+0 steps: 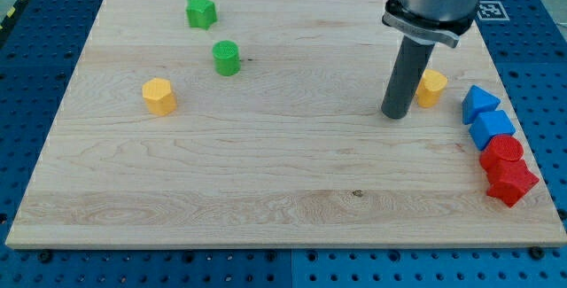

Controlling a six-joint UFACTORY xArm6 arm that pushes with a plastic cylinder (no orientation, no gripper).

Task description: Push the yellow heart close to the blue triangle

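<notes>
The yellow heart (431, 87) lies at the view's right, partly hidden behind my rod. The blue triangle (479, 103) lies just to its right and slightly lower, with a small gap between them. My tip (395, 114) rests on the board just left of and below the yellow heart, close to it; I cannot tell if it touches.
A blue cube (493, 128), a red cylinder (502, 151) and a red star (511, 182) line up below the blue triangle along the board's right edge. A yellow hexagon (159, 96) lies at the left. A green cylinder (227, 58) and green star (201, 11) lie at the upper left.
</notes>
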